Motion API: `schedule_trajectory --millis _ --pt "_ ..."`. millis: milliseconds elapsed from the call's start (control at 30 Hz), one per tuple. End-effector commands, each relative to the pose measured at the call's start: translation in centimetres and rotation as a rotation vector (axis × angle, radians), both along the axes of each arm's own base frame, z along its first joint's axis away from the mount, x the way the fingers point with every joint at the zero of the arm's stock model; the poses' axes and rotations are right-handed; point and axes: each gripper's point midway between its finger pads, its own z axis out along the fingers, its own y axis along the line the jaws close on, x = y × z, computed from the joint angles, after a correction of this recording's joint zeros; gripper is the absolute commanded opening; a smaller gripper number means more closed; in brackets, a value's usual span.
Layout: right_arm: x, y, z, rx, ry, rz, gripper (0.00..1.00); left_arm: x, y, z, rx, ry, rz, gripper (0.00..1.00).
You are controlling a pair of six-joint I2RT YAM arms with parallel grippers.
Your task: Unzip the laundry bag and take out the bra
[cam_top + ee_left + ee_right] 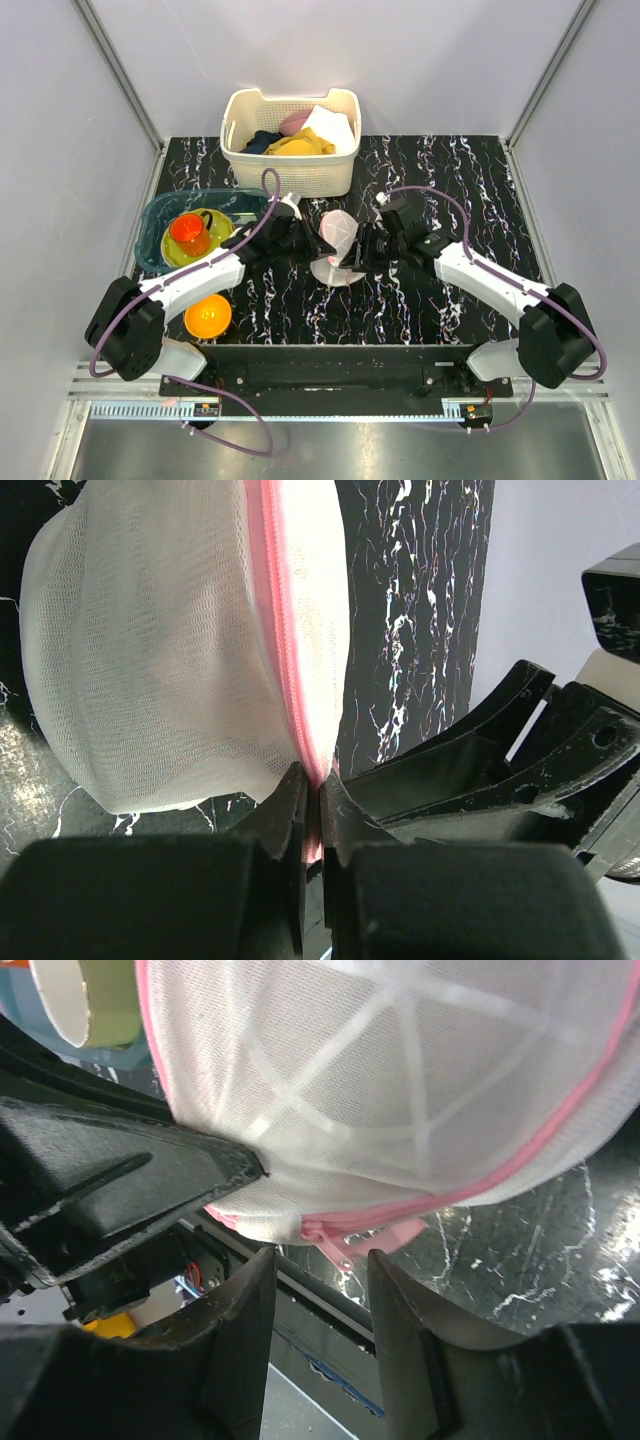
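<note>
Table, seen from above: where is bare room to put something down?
Free: the back right, between basket and right wall, and the near middle, between the left arm and right arm. Crowded: the left, with tray and bowl, and the centre, around the laundry bag.

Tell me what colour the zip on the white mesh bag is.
Pink zip, clearest in the left wrist view.

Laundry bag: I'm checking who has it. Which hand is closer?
Left. The left hand is shut on the pink zip rim of the laundry bag; the right hand is open just short of it, facing the zip tab.
</note>
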Motion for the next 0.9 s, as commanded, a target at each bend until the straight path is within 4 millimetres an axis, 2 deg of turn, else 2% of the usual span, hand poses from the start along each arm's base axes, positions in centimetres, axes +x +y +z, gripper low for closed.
schedule_trajectory --millis 0,300,533,733,867 --pt "0.3 2.3 2.2 0.118 -0.035 0.065 0.48 0.3 -0.6 1.0 -0.027 -0.034 -0.03 0.0" --pt "0.8 2.3 2.3 0.127 -0.049 0.031 0.42 0.3 -0.8 0.9 -0.029 -0.032 -0.037 0.0" --pt "0.9 1.6 1.0 0.084 -0.033 -0.002 0.35 0.4 -0.8 0.9 -0.029 -0.032 -0.038 0.0" --pt "1.0 0.8 0.7 0.054 -0.043 -0.035 0.26 0.3 -0.7 0.7 -0.024 -0.028 -0.037 0.0" --pt "1.1 0.1 0.4 0.026 -0.047 -0.062 0.1 0.3 -0.7 0.7 -0.024 -0.03 -0.037 0.0"
